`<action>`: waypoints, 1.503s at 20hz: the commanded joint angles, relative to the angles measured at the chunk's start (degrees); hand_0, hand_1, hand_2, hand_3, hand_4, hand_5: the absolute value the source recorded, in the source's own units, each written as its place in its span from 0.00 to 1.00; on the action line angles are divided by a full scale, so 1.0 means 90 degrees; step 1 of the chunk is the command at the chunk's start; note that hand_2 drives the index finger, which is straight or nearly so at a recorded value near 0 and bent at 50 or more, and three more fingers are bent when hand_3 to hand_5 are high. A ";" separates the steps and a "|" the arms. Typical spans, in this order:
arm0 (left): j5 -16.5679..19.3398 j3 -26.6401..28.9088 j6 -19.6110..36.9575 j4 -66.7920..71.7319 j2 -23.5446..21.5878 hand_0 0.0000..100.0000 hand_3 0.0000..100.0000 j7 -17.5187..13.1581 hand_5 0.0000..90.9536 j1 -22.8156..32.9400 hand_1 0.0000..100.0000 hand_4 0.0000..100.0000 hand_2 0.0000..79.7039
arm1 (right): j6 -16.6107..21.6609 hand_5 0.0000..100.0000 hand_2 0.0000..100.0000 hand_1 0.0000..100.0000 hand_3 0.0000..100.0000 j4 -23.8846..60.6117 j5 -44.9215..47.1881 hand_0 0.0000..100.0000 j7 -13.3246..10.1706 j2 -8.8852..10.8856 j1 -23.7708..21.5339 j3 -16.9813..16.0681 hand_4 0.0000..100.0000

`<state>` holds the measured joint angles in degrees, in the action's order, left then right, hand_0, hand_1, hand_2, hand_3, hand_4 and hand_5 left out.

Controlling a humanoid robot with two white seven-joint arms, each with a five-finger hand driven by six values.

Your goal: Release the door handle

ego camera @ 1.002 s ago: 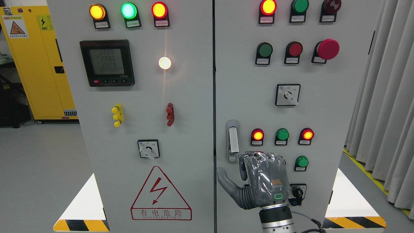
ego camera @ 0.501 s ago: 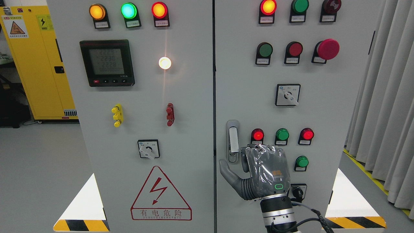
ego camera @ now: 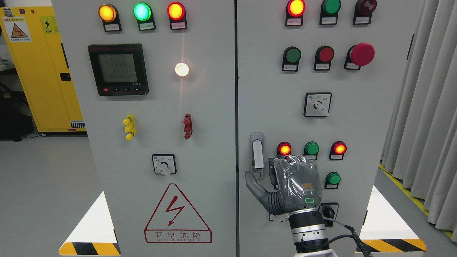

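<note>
Low on the right cabinet door, the right hand (ego camera: 291, 185) is seen beside the door handle (ego camera: 257, 154), fingers curled and gripping nothing, thumb at its base; a straight, clean withdrawal is advised.

Glossy metal door handle (ego camera: 257, 154)
</note>
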<state>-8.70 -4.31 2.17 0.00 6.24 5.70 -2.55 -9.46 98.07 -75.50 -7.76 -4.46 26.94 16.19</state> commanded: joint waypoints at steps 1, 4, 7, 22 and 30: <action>0.0000 0.0000 0.0003 -0.0078 0.0000 0.12 0.00 0.0001 0.00 0.0000 0.56 0.00 0.00 | -0.0003 1.00 1.00 0.34 1.00 -0.0096 0.0010 0.32 0.0003 -0.0022 0.0083 -0.0090 1.00; 0.0000 0.0000 0.0003 -0.0078 0.0000 0.12 0.00 0.0001 0.00 0.0000 0.56 0.00 0.00 | -0.0003 1.00 1.00 0.34 1.00 -0.0106 0.0000 0.33 0.0003 -0.0032 0.0122 -0.0090 1.00; 0.0000 0.0000 0.0003 -0.0078 0.0000 0.12 0.00 0.0001 0.00 0.0000 0.56 0.00 0.00 | -0.0003 1.00 1.00 0.34 1.00 -0.0086 0.0010 0.34 0.0012 -0.0032 0.0122 -0.0080 1.00; 0.0000 0.0000 0.0003 -0.0078 0.0000 0.12 0.00 0.0001 0.00 0.0000 0.56 0.00 0.00 | -0.0003 1.00 1.00 0.42 1.00 -0.0086 0.0020 0.35 0.0022 -0.0042 0.0171 -0.0071 1.00; 0.0000 0.0000 0.0003 -0.0078 0.0000 0.12 0.00 0.0001 0.00 0.0000 0.56 0.00 0.00 | -0.0003 1.00 1.00 0.41 1.00 -0.0096 0.0059 0.36 0.0022 -0.0042 0.0171 -0.0002 1.00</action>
<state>-8.70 -4.31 2.17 0.00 6.24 5.71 -2.55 -9.47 97.30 -75.16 -7.52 -4.78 28.38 15.75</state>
